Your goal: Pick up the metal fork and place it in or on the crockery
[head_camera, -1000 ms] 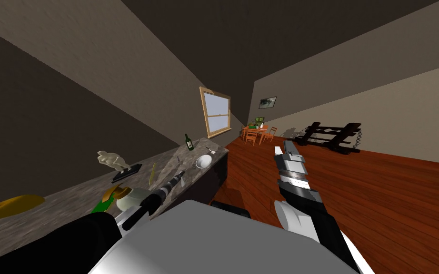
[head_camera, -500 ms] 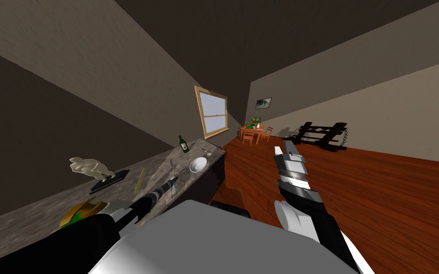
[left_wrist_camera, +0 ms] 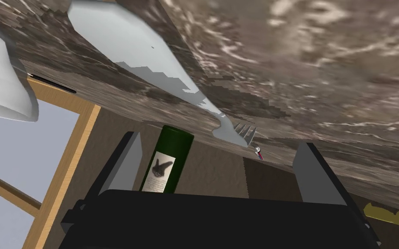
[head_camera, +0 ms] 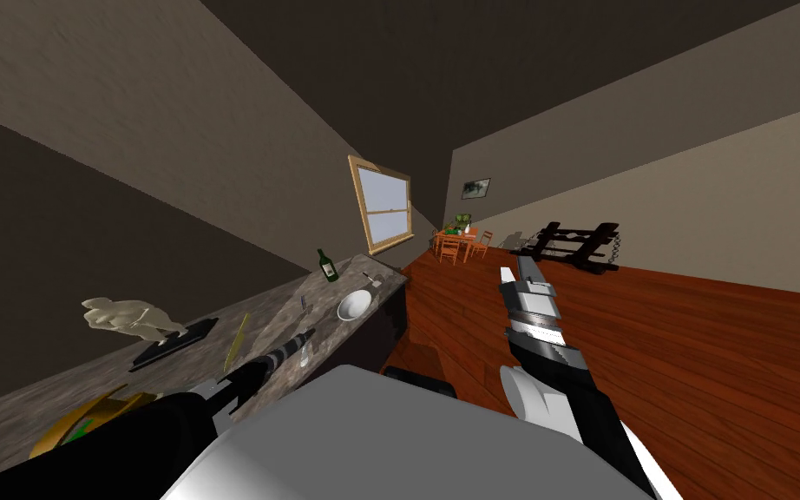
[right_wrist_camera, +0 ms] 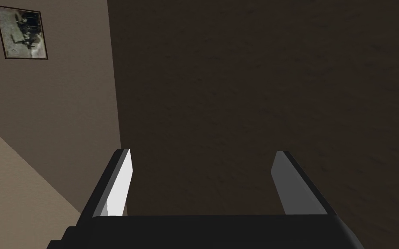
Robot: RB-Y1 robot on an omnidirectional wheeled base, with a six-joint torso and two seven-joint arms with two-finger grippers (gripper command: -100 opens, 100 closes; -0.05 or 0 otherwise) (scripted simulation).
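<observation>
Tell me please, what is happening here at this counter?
The robot's left arm reaches along the marbled counter with its left tool open. The grey fork lies flat on the counter just ahead of that tool and is not yet gripped. The white bowl stands close beside the fork, and a green bottle stands further on. The right tool is open and holds nothing.

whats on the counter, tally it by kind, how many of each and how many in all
green bottle: 1
white bowl: 1
grey fork: 1
cream figurine: 1
yellow stick: 1
gold and green object: 1
small item, too small to name: 1
total: 7
</observation>
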